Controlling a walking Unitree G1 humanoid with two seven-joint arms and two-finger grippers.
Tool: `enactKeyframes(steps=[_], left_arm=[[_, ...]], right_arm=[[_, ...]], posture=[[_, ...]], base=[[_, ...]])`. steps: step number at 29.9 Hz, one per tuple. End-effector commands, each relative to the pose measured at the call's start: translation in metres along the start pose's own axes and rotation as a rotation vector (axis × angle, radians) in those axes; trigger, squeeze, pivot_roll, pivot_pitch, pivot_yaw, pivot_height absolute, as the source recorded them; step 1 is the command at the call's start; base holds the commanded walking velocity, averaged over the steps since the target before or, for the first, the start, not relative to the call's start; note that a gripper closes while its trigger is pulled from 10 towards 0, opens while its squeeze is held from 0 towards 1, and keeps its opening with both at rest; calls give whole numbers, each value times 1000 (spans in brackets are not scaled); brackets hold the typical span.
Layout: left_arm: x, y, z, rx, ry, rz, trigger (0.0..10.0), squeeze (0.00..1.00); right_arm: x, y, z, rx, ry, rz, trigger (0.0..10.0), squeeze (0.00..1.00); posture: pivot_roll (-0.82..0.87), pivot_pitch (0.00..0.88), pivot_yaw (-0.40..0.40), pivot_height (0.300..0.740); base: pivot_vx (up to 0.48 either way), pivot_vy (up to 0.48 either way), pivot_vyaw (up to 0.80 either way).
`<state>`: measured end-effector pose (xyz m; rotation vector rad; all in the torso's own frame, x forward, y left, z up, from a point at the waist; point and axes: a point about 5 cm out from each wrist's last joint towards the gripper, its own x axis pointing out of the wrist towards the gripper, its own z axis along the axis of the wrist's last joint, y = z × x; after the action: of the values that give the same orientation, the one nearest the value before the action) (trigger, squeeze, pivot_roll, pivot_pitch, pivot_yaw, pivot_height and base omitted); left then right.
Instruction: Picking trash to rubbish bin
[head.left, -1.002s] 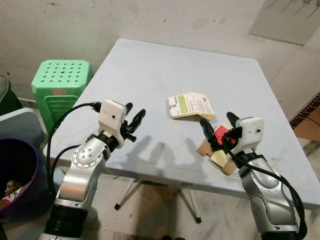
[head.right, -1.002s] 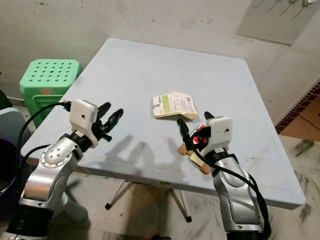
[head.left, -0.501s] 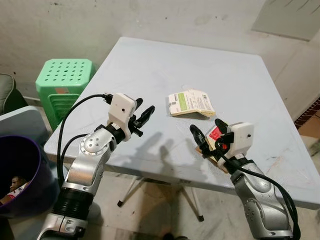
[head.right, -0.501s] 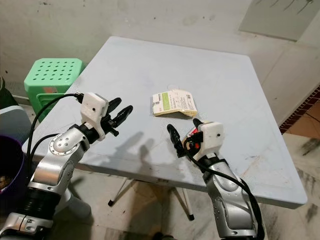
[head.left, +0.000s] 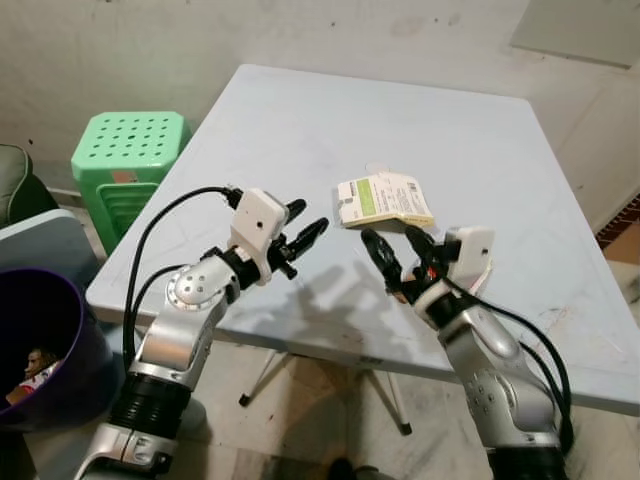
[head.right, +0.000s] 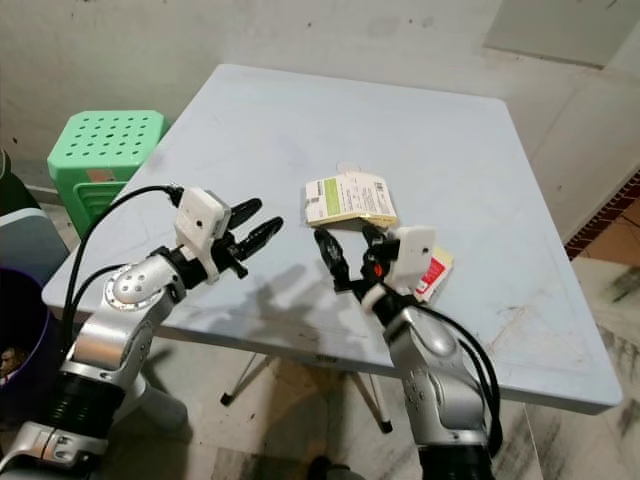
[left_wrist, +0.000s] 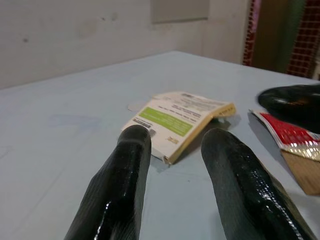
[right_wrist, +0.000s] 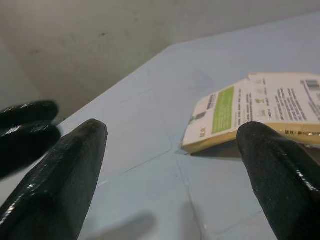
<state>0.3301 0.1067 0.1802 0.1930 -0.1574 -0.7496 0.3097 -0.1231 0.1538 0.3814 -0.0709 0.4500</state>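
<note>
gaping right gripper (head.left: 392, 248) jaws empty beside flat carton (head.left: 384, 201).

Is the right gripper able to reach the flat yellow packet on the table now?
Probably yes: the right gripper is open, just short of the yellow packet, with bare table between.

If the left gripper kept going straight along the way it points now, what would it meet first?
Most likely the flat yellow-and-white packet, lying on the table just ahead of the left gripper. Its jaws are open; depth is hard to judge.
</note>
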Motion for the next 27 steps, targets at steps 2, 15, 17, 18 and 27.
enactKeyframes(steps=[2,15,17,18,27], left_arm=[[2,1,9,32,-15,-41,10000,0],[1,2,12,57,-11,-80,10000,0],[1,2,13,53,-12,-81,10000,0],[1,3,13,56,-12,-80,10000,0],[0,8,16,50,-15,-63,10000,0]], right_arm=[[10,-7,3,77,-18,-36,10000,0],[31,-16,1,286,-54,-115,10000,0],[32,-16,0,307,-57,-120,10000,0],[32,-16,-2,340,-58,-130,10000,0],[38,-17,-13,499,-67,-146,10000,0]], posture=[[5,240,-68,740],[13,279,-65,740],[15,287,-65,740],[17,290,-65,740],[24,302,-61,740]], base=[[0,0,0],[0,0,0],[0,0,0],[0,0,0],[0,0,0]])
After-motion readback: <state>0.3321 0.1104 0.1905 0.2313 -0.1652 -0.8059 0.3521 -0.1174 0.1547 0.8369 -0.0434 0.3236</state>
